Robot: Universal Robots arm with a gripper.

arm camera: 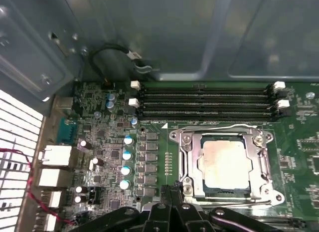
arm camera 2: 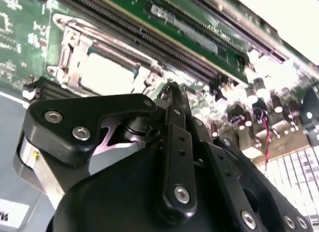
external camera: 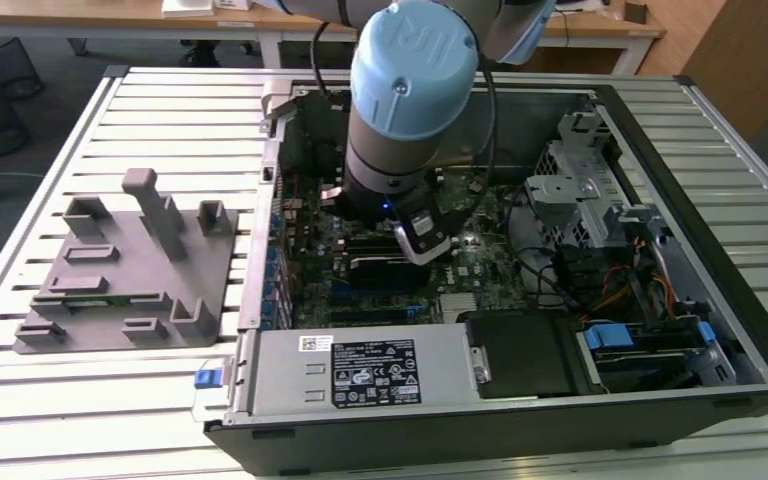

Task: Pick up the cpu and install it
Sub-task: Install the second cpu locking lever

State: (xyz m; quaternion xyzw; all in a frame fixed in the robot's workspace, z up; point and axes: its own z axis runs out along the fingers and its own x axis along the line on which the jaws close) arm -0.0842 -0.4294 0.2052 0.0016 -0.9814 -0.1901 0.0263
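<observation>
The cpu (arm camera: 224, 162) shows its pale silvery top and lies flat inside the motherboard socket, with the metal frame (arm camera: 187, 157) around it. In the second wrist view the cpu (arm camera 2: 107, 72) lies in the same frame, just beyond the fingertips. My gripper (arm camera: 172, 188) hangs low over the board beside one corner of the socket, apart from the chip. Its black fingers (arm camera 2: 172, 100) meet at a point, shut with nothing between them. In the exterior view the arm's wrist (external camera: 384, 190) reaches down into the open computer case (external camera: 651, 130).
Memory slots (arm camera: 204, 100) run along the socket's far side, and capacitors (arm camera: 127, 162) stand beside it. A grey plastic fixture (external camera: 131, 270) sits on the slatted table at the exterior view's left. The power supply (external camera: 357, 372) and drive cage (external camera: 584, 190) crowd the case.
</observation>
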